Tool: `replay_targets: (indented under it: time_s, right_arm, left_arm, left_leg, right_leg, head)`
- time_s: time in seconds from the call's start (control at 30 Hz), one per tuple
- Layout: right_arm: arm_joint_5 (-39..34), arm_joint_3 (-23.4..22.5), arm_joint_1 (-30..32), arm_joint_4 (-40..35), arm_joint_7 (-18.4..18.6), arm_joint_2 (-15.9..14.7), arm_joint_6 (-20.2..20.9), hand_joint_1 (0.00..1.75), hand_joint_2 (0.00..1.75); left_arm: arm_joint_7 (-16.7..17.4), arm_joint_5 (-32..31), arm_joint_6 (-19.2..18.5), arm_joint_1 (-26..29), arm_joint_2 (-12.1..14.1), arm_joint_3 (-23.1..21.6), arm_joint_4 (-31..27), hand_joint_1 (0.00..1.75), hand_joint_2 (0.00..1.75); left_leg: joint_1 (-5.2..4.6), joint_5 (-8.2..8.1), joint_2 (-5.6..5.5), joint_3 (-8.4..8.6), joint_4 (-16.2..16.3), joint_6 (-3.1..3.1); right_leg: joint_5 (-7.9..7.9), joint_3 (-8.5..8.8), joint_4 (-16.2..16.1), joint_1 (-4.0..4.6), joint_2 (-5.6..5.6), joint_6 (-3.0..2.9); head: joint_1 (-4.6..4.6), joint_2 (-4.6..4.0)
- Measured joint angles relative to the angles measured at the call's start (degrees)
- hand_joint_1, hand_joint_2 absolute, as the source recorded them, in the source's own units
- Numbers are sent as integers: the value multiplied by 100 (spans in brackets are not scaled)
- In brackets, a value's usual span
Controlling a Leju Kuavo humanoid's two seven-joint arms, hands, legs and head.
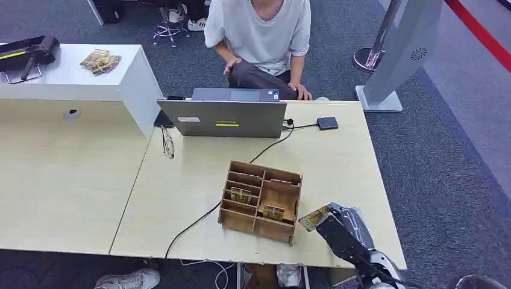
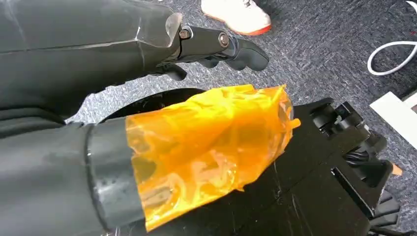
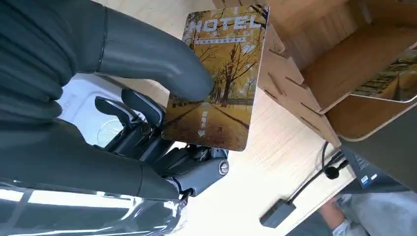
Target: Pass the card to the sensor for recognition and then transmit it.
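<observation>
My right hand (image 1: pixel 340 227) hovers over the table's near right part, just right of the wooden organizer (image 1: pixel 261 201). It pinches a hotel card (image 3: pixel 219 81) printed with autumn trees between the thumb (image 3: pixel 162 61) and the dark fingers; the card (image 1: pixel 314 218) sticks out toward the organizer. Two more cards (image 1: pixel 241 195) stand in the organizer's slots. A small black sensor box (image 1: pixel 327 123) lies at the far side by the laptop, on a cable. My left hand (image 2: pixel 216 46) hangs above the carpet with its fingers curled and nothing in them.
A grey laptop (image 1: pixel 223 117) stands at the table's far edge, with a seated person (image 1: pixel 262 36) behind it. A black cable (image 1: pixel 199 221) runs across the table to the near edge. Glasses (image 1: pixel 167 142) lie left of the laptop. A white counter (image 1: pixel 72 75) holds more cards.
</observation>
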Motion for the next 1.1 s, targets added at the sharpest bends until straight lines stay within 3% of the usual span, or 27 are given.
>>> replay_targets:
  time_s: [0.3,0.5,0.63,0.87,1.1]
  right_arm:
    - [-254,-81,55,-367,-134,-155,-17,175,175]
    - [-354,-66,78,-827,-549,-208,83,175,175]
    - [-221,177,-98,-1126,-711,-208,87,175,175]
    - [92,700,-694,-1263,-695,-162,-166,175,175]
    - [441,1139,-1585,-1012,-359,88,-323,175,175]
  left_arm:
    - [-66,46,9,2,0,0,0,0,0]
    - [-68,61,17,3,0,0,0,0,0]
    - [-70,61,9,2,0,0,0,0,0]
    - [-72,28,-20,-1,-2,0,0,0,0]
    - [-70,-85,-90,-16,-7,-7,0,0,0]
  left_leg:
    - [-1,0,0,-1,0,0]
    - [0,0,0,-3,0,0]
    - [1,0,1,-1,0,0]
    - [0,1,1,-1,0,0]
    - [0,3,3,-2,1,-2]
  right_leg:
    - [0,0,0,-1,0,0]
    - [0,1,0,0,-1,0]
    - [0,1,1,0,0,0]
    - [1,2,3,0,1,0]
    - [3,2,5,0,3,2]
  head:
    - [0,0]
    - [-2,0]
    - [-2,0]
    - [0,0]
    - [0,0]
